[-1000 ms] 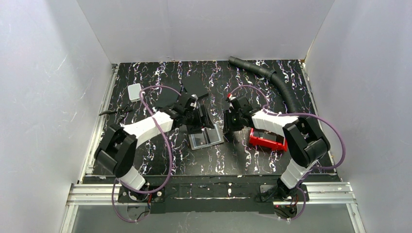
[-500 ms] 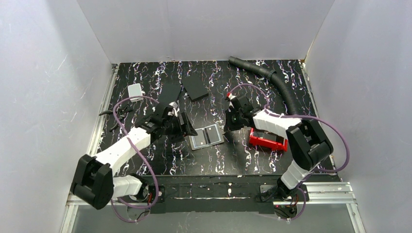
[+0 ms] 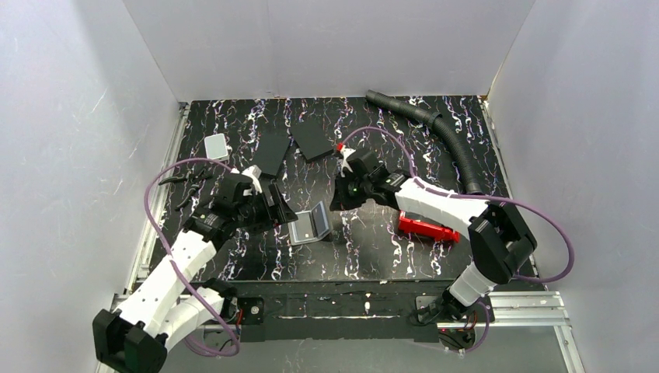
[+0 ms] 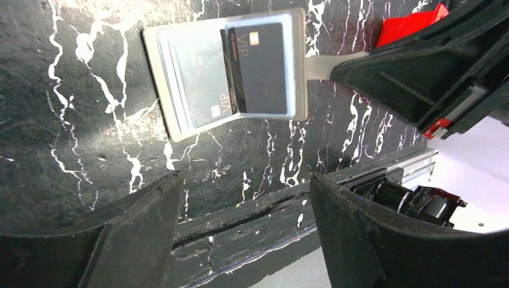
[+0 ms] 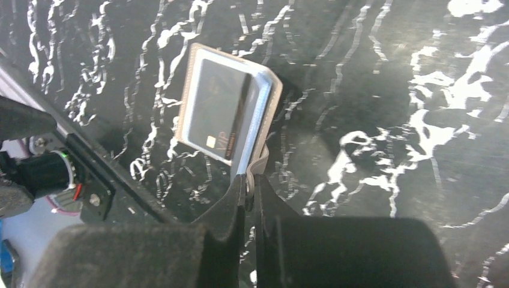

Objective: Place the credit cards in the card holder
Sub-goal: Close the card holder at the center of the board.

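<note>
Near the front edge of the worktop [image 3: 388,260], toward its middle: the card holder [image 3: 311,225] lies open between my two arms.

My right gripper [image 5: 249,187] is pinched closed on the holder's snap tab [image 5: 259,163]; my left gripper [image 4: 243,180] hangs above and just beside the holder, jaws wide apart, gripping nothing; two dark credit cards [image 4: 259,63] lie on the holder's glossy inside, one on each side of the fold; whether each sits fully in its pocket I cannot tell; I judge the inserting step done, and my right gripper is already drawing the tab over to fold the holder; each card reads "VIP" near a gold chip [image 4: 255,39]; the smaller print is too small to read.
</note>
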`<state>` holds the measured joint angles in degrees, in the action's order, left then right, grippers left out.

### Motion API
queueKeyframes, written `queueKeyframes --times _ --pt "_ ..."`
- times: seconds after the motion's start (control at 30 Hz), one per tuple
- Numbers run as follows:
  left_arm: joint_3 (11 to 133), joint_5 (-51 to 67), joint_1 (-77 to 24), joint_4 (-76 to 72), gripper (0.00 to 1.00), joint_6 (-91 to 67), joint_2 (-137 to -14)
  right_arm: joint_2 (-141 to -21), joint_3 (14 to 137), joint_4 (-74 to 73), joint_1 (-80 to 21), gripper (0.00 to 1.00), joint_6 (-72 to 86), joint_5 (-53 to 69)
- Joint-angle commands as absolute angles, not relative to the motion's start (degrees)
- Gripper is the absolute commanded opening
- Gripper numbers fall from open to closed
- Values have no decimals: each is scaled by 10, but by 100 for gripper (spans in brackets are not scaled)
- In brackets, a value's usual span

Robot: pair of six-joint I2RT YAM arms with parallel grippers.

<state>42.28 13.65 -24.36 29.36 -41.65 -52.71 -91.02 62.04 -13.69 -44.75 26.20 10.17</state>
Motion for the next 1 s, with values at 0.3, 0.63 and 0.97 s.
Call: queueKeyframes --times 0.3,0.63,0.97 --pt "515 -39 -240 433 77 -377 -380 -997 716 -33 -572 16 396 102" --pt "535 -86 -240 465 80 -366 -315 -1046 741 8 -579 64 407 138" --pt "481 -14 -240 437 86 -398 -351 -1042 759 -31 -569 98 359 255"
